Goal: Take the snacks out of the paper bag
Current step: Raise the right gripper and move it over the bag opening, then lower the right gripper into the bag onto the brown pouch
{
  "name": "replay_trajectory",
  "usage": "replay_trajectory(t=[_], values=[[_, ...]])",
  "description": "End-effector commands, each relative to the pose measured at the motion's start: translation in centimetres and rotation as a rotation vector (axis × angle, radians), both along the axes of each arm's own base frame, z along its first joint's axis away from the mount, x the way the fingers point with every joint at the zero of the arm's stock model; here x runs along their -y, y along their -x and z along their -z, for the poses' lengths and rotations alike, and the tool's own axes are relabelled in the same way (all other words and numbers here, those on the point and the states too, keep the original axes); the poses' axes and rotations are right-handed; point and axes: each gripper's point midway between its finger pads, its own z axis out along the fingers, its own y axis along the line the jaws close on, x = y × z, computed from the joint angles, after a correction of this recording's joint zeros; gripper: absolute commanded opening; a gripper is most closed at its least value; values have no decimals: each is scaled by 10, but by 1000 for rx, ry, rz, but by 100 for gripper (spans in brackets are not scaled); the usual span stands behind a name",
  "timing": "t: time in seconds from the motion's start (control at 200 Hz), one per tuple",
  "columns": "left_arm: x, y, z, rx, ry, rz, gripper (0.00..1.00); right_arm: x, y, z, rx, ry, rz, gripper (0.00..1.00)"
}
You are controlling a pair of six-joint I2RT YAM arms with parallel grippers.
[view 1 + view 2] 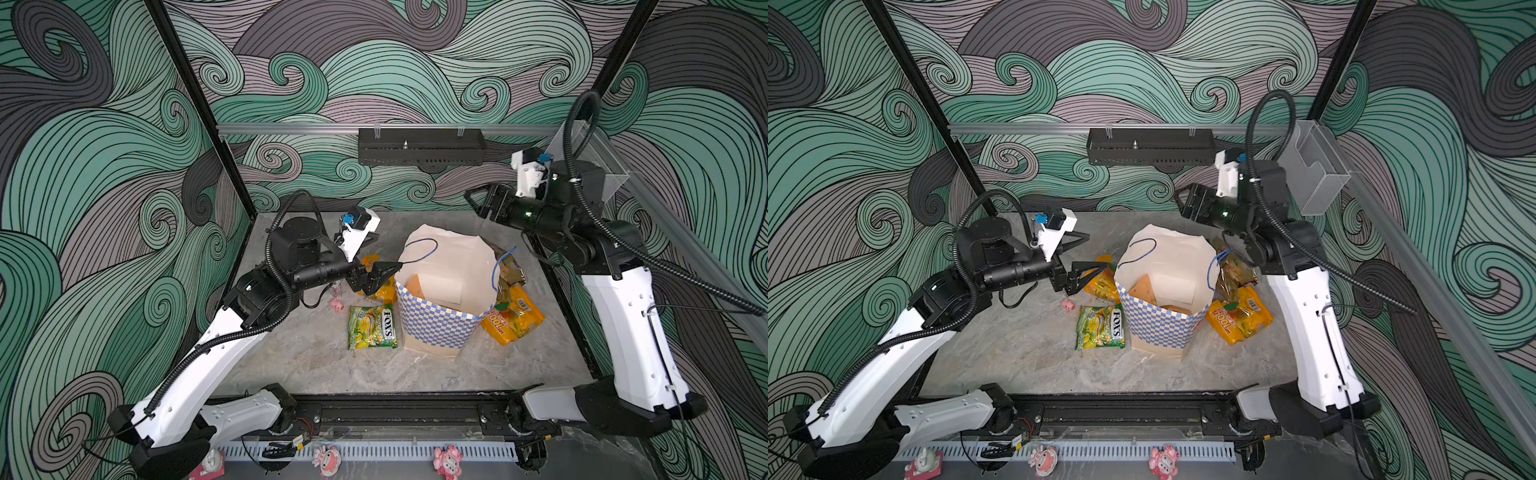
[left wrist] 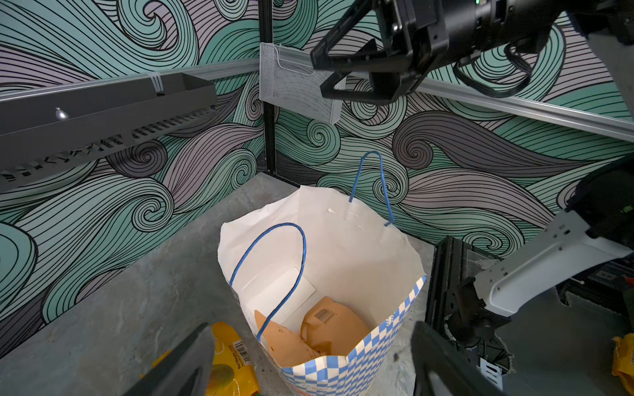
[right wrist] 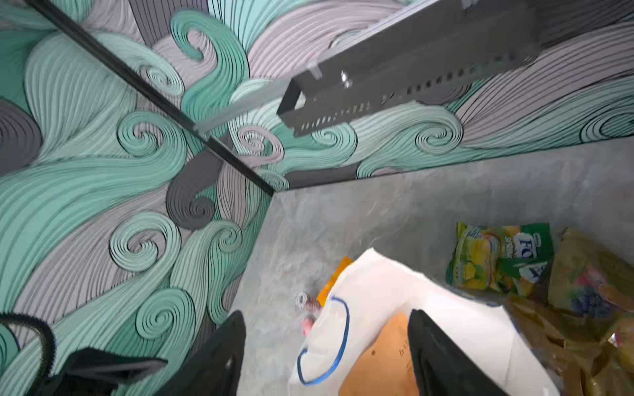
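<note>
The grey marbled table carried the paper bag upright near its middle, mouth gaping. It was cream-white inside, with a blue-and-white checked band round its outer wall and a plain tan base. Of its blue cord handles, one drooped into the mouth and one stood up at the opposite rim.

The left gripper hovered at the bag's left rim, fingers spread wide with nothing between them. The right gripper hung high above the bag's back right corner, jaws likewise well apart and empty.

On the bag's bottom lay a tan-orange packet with a barcode showing. Outside, a glossy orange-yellow packet lay against the bag's right side, with a brownish see-through packet just behind it. A green-yellow FOX'S packet lay flat just left of the bag's base. A second orange-yellow packet sat behind that one, beneath the left gripper. A tiny pink pig stood near the FOX'S packet's far left corner.
</note>
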Motion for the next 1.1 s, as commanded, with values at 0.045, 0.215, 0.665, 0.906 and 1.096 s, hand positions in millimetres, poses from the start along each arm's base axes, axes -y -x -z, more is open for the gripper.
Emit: replay_trajectory(t=[0.045,0.215,0.665,0.906,1.096], values=[[0,6,-18,42,35,26,91,-4,14,91,-272,207,18,64],[-2,8,-14,39,26,25,91,-10,21,156,-463,299,15,49],[-20,15,-10,54,-5,-28,91,-45,22,314,-715,365,16,41],[-23,18,-8,51,-16,-33,91,-44,18,380,-777,464,6,53],[-28,20,-8,57,-21,-46,91,-34,23,414,-821,535,32,78]])
